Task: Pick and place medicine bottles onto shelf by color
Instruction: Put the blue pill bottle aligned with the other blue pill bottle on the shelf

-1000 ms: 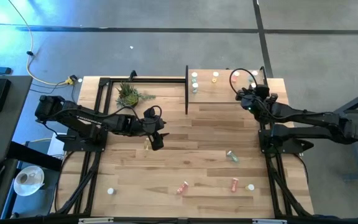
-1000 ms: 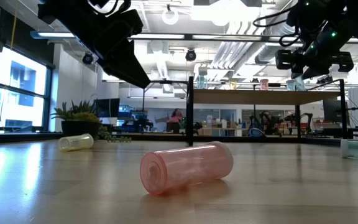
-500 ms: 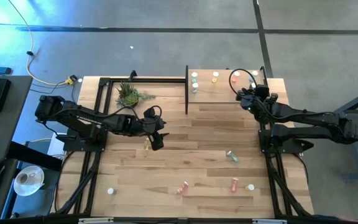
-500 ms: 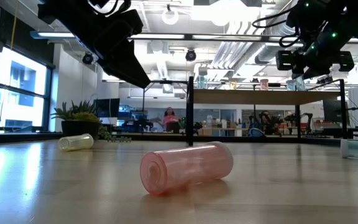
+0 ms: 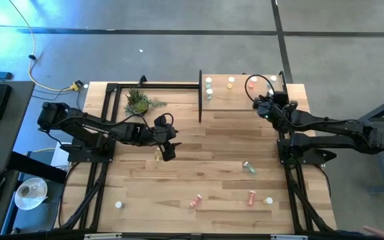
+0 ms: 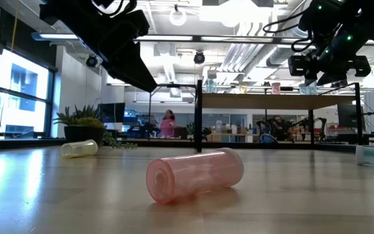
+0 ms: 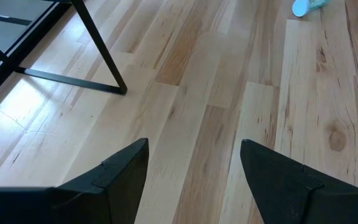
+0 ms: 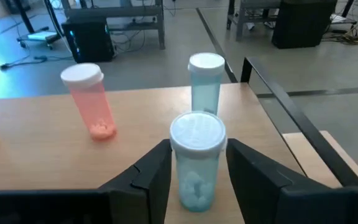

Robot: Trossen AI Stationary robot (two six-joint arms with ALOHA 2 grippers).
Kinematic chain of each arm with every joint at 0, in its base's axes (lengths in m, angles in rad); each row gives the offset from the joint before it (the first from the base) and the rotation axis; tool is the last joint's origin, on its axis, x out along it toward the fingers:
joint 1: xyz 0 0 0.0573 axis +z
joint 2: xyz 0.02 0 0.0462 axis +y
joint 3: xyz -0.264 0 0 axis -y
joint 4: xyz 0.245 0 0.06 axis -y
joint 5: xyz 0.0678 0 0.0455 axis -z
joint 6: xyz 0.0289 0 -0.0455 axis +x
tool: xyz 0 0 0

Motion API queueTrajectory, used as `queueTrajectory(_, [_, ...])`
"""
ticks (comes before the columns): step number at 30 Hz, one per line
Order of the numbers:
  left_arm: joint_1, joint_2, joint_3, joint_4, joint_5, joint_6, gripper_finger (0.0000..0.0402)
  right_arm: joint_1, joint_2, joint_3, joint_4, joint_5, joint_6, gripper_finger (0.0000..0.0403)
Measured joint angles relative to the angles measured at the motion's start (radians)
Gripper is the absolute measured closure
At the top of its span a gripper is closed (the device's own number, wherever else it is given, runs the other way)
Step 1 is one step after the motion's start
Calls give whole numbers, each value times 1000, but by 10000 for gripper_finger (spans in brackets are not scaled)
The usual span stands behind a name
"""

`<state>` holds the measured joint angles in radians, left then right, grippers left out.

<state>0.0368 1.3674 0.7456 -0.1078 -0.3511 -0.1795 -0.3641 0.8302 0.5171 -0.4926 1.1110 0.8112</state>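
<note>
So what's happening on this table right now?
A two-armed robot is sorting small medicine bottles onto a raised wooden shelf. The right gripper is at the shelf with its fingers on either side of an upright teal bottle standing on the board, next to another teal bottle and an orange-red bottle. The left gripper hangs open over the tabletop near a lying yellow bottle. Several bottles lie loose on the table, including a pink one.

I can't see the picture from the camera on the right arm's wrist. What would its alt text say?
A teal bottle with a white cap stands upright on the shelf between the two dark fingers of the right tool. Behind it stand a second teal bottle and an orange-red bottle, both upright.
</note>
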Motion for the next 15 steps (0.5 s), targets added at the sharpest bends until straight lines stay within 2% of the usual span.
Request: queueTrajectory(15, [0, 0, 0, 0, 0, 0, 158, 0, 0, 1, 2, 13, -7, 256])
